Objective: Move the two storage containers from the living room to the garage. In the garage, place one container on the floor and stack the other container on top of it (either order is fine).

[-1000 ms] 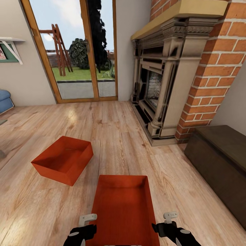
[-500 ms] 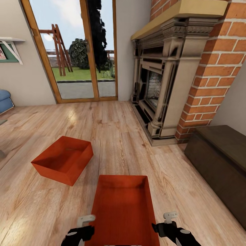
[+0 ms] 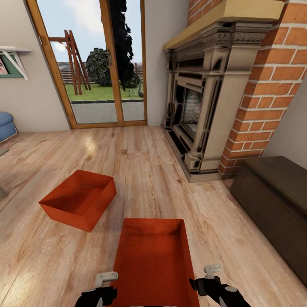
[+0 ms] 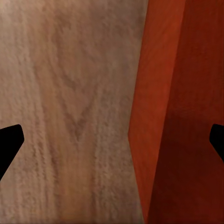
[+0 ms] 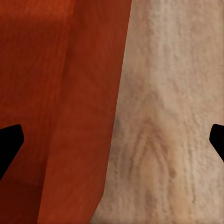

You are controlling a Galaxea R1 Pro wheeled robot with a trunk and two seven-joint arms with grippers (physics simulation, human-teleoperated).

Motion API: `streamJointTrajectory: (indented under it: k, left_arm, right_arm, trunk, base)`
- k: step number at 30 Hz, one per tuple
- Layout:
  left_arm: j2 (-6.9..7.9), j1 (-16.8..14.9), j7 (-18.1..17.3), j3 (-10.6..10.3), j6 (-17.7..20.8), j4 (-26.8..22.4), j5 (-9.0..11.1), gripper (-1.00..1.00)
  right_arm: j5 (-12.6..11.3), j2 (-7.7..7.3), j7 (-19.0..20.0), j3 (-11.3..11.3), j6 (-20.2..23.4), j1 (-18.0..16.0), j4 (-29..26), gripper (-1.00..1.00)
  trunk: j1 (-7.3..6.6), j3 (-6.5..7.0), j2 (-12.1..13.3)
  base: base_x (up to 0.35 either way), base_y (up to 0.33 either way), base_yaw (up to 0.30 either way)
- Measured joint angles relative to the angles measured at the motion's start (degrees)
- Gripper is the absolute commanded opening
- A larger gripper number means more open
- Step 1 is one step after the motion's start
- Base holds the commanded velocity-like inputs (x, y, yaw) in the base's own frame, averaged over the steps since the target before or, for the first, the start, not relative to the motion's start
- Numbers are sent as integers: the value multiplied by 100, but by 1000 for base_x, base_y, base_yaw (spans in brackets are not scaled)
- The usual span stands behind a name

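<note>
Task barely begun: both boxes, near one (image 3: 153,260) and far one (image 3: 79,199), sit on the open wooden floor; my left gripper (image 4: 112,140) and right gripper (image 5: 112,140) straddle the near box's walls, spread wide.

At the bottom edge of the head view, the left hand (image 3: 103,285) is a glossy black rounded housing with pale highlights along its curves, topped by a light grey bracket shaped like a small bent tab, with a tiny dark dot (probably a screw or hole) in its flat face. The right hand (image 3: 209,278) matches it: a black, smooth shell with white glints and a light grey, T-shaped bracket rising from it, and a white patch farther back on the arm. In both wrist views the fingertips (image 4: 9,147) (image 5: 9,145) are plain matte black wedges, without markings.
</note>
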Motion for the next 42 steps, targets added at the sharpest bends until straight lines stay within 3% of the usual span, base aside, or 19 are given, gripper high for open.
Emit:
streamJointTrajectory:
  k: [21, 29, 42]
  left_arm:
    - [-52, 0, -8, -5, -9, 7, 8, 100]
    - [-62, 0, -234, -10, -53, 9, 7, 100]
    - [-45, 0, -255, -10, -106, 7, 3, 100]
  right_arm:
    - [-8, 0, 4, -8, -19, 0, 8, 100]
    - [-8, 0, 4, -8, -22, 0, 9, 100]
    - [-19, 0, 7, -8, -20, 0, 9, 100]
  trunk:
    - [0, 0, 0]
    - [0, 0, 0]
    - [0, 0, 0]
  base:
    - [0, 0, 0]
    - [0, 0, 0]
    - [0, 0, 0]
